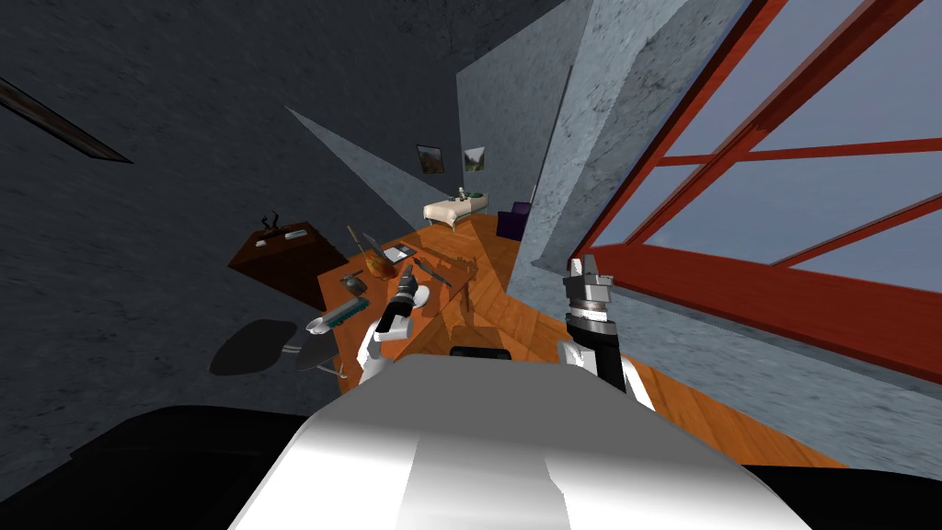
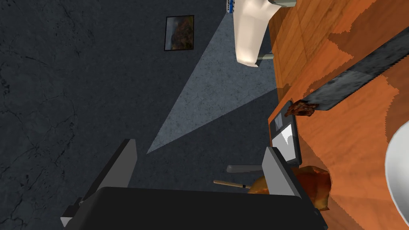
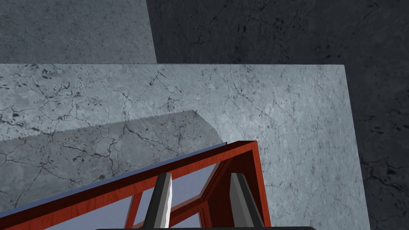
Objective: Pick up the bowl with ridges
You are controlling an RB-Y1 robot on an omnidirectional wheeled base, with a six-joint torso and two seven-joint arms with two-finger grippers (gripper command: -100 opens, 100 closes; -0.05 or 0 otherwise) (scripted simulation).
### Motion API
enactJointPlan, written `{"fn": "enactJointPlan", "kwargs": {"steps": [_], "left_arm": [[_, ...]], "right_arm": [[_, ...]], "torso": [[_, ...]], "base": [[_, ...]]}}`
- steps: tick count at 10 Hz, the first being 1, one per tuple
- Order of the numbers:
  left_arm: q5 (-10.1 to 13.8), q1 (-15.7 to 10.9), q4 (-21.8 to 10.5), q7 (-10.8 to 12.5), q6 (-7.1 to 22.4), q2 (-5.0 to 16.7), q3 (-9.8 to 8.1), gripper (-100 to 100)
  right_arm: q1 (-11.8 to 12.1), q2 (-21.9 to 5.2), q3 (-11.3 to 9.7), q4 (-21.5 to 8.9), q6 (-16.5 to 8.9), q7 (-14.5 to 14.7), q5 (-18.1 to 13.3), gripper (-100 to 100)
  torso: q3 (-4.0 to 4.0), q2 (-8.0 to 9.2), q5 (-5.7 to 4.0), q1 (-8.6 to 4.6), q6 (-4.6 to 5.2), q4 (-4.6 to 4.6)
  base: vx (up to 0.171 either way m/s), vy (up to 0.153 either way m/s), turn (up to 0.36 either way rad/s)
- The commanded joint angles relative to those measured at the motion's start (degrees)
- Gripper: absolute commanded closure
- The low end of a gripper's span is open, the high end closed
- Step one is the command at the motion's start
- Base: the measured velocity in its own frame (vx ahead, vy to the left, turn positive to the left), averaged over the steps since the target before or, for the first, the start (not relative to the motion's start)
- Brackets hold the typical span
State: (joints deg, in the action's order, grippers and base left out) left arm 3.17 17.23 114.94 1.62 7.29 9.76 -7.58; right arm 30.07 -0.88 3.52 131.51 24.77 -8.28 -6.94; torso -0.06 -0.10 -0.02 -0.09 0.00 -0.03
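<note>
Left gripper (image 2: 199,145): your fingers stand wide apart with nothing between them, at the table (image 2: 351,131) edge.
Bowl (image 2: 398,171): white, on the table, beside the gripper and outside its fingers. The left wrist view gives you its curved rim; ridges can't be told. The head view gives a small white patch (image 1: 421,296).
Saw (image 2: 355,84): toothed grey blade, flat on the table.
Tablet (image 2: 285,139): at the table edge, by one finger.
Right gripper (image 3: 201,175): narrow gap, empty. The head view puts it well apart from the table.
</note>
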Motion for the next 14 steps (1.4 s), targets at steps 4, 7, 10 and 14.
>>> {"fn": "enactJointPlan", "kwargs": {"steps": [4, 7, 10, 14], "left_arm": [[0.91, -1.07, -1.62, 0.04, 6.17, 0.71, -1.02, -100], [1.88, -2.66, -4.19, -0.09, 11.14, 0.99, -2.22, -100], [2.35, -3.44, -5.48, -0.16, 15.84, 1.06, -2.81, -100], [3.28, -4.93, -7.98, -0.29, 21.97, 1.14, -3.96, -100]], "right_arm": [[0.0, 0.0, 0.0, 0.0, 0.0, 0.0, 0.0, 0], [0.0, 0.0, 0.0, 0.0, 0.0, 0.0, 0.0, 0], [0.0, 0.0, 0.0, 0.0, 0.0, 0.0, 0.0, 0], [0.0, 0.0, 0.0, 0.0, 0.0, 0.0, 0.0, 0]], "torso": [[0.02, 0.04, 0.01, 0.04, 0.0, 0.01], [0.01, 0.02, 0.0, 0.02, 0.0, 0.01], [0.0, 0.0, 0.0, 0.0, -0.01, 0.0], [0.0, 0.0, 0.01, 0.05, -0.01, 0.0]], "base": [[0.015, -0.017, 0.004], [0.02, -0.024, 0.007], [0.023, -0.023, 0.008], [0.022, -0.018, 0.007]]}}
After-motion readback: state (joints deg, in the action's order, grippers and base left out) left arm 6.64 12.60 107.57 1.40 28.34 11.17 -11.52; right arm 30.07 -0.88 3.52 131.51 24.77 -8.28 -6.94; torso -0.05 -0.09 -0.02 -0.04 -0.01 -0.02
